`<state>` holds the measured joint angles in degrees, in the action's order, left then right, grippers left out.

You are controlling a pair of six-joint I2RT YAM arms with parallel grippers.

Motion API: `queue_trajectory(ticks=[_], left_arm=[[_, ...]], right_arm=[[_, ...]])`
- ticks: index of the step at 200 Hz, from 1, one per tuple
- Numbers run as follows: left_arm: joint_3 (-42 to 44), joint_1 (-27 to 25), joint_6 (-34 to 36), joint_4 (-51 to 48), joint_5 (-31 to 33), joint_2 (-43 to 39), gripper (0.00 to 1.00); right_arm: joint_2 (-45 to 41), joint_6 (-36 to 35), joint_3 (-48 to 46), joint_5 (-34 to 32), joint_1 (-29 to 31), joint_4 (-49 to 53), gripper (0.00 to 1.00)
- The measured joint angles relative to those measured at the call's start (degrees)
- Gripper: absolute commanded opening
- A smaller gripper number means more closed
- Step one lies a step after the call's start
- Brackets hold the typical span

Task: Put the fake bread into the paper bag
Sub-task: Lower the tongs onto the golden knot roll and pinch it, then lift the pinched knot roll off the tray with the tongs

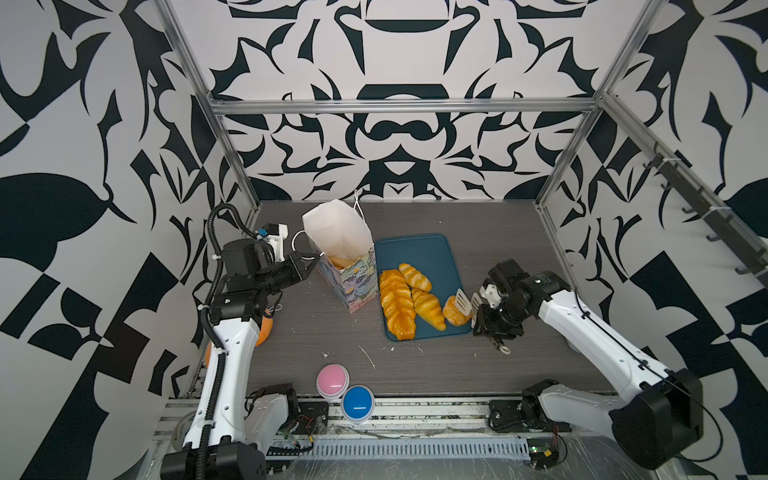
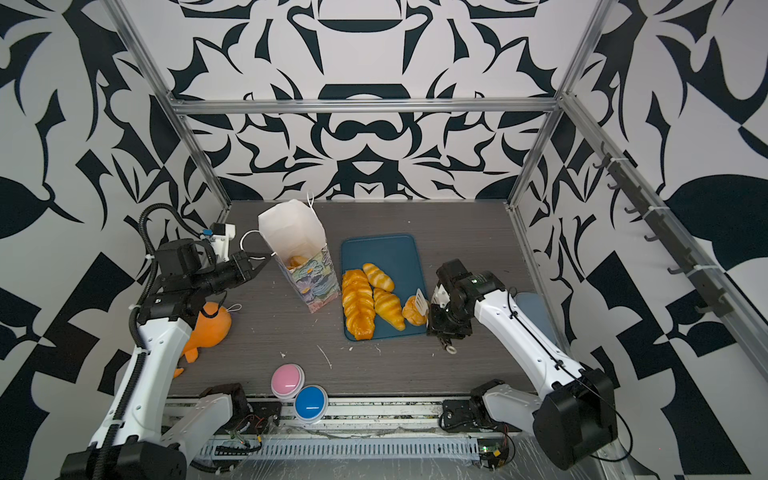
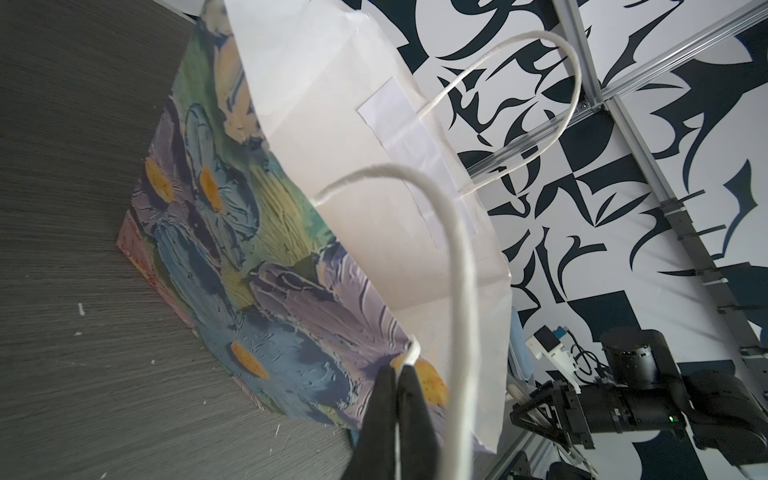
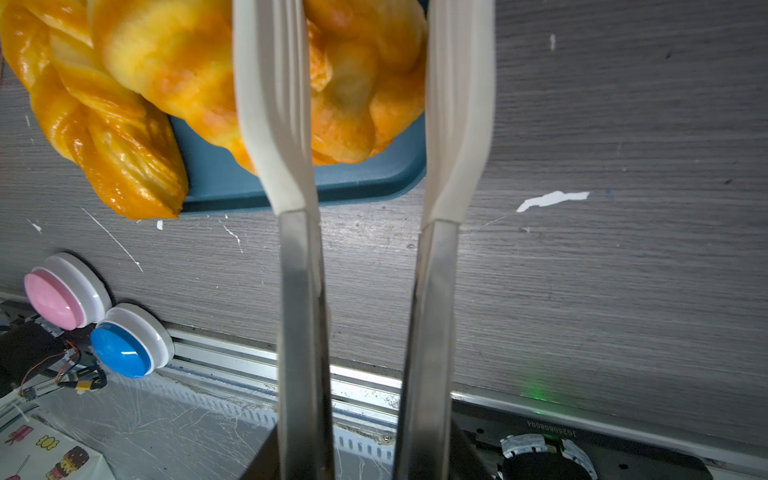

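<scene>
The paper bag (image 1: 351, 266) (image 2: 301, 249) (image 3: 332, 166) stands upright and open left of the blue tray (image 1: 419, 253), with one fake bread piece (image 1: 337, 262) inside. My left gripper (image 1: 316, 258) (image 3: 401, 370) is shut on its white cord handle (image 3: 457, 257). On the tray lie a braided loaf (image 1: 397, 305) (image 4: 104, 124), two croissants (image 1: 414, 277) (image 1: 428, 309) and a knotted roll (image 1: 454, 311) (image 4: 357, 83). My right gripper (image 1: 482, 309) (image 4: 365, 457) is closing on metal tongs (image 1: 463, 301). Their white tips (image 4: 270, 104) stand on either side of the roll.
An orange plush toy (image 2: 212, 322) lies under the left arm. Pink (image 1: 332, 380) and blue (image 1: 358, 404) push buttons sit at the table's front edge. White scraps dot the grey tabletop. Aluminium frame posts bound the table at the back and sides.
</scene>
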<state>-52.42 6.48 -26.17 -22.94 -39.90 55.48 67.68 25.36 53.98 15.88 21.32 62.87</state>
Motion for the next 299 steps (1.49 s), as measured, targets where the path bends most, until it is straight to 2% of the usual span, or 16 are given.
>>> queue_trajectory(ticks=[84,140,299], left_arm=[[0.0,0.0,0.0,0.02,-0.02,0.0,0.0],[0.0,0.0,0.0,0.02,-0.02,0.02,0.0],[-0.04,0.0,0.04,0.0,0.0,0.04,0.0]], right_arm=[[0.0,0.04,0.02,-0.04,0.0,-0.46,0.31],[0.02,0.04,1.31,-0.55,0.0,-0.83,0.3],[2.43,-0.48,12.57,-2.01,-0.52,-2.16,0.28]])
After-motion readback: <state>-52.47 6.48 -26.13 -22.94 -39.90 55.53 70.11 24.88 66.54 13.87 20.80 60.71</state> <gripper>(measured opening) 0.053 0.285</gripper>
